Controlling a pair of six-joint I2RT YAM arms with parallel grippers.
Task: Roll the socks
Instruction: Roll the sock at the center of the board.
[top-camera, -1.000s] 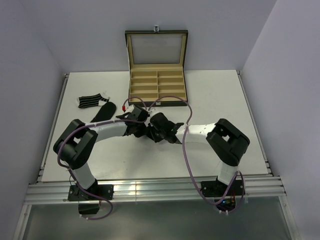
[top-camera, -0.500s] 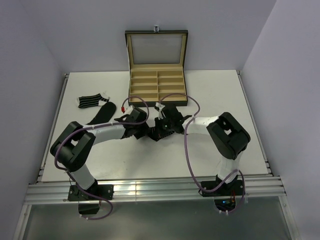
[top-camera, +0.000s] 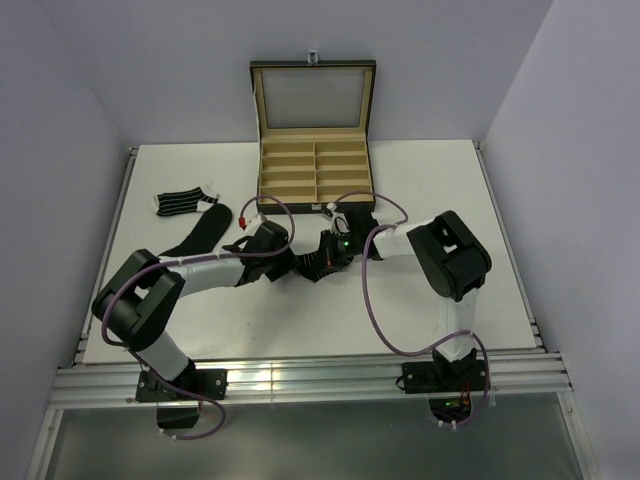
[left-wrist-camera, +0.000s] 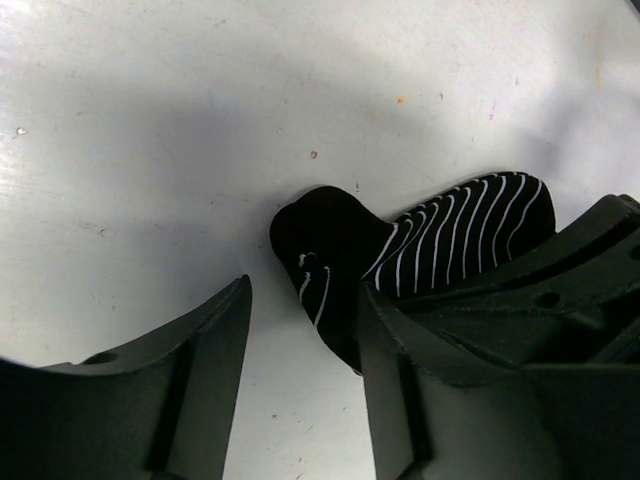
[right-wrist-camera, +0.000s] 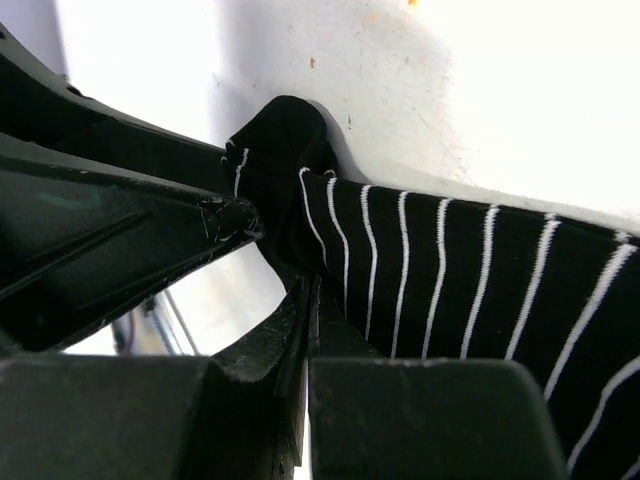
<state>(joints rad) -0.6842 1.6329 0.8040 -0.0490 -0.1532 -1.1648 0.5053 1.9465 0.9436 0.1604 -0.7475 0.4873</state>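
A black sock with thin white stripes (left-wrist-camera: 450, 235) lies on the white table between my two grippers, its plain black end (left-wrist-camera: 325, 235) bunched up. In the top view it is a small dark bundle (top-camera: 305, 266). My left gripper (left-wrist-camera: 305, 290) is open, with bare table between its fingers and the sock against the tip of the right one. My right gripper (right-wrist-camera: 310, 290) is shut, its tips at the edge of the striped sock (right-wrist-camera: 450, 270); whether fabric is nipped does not show. At the back left lie another striped sock (top-camera: 180, 203) and a plain black sock (top-camera: 205, 230).
An open black box with tan compartments (top-camera: 315, 170) stands at the back centre, its lid upright, close behind the right gripper (top-camera: 322, 262). The left gripper (top-camera: 283, 266) nearly touches the right one. Table edges run along the left and right rails.
My left gripper has opened and let go of the sock. The right gripper has stayed shut and swung away from the near side, toward the box; both wrists have drawn closer.
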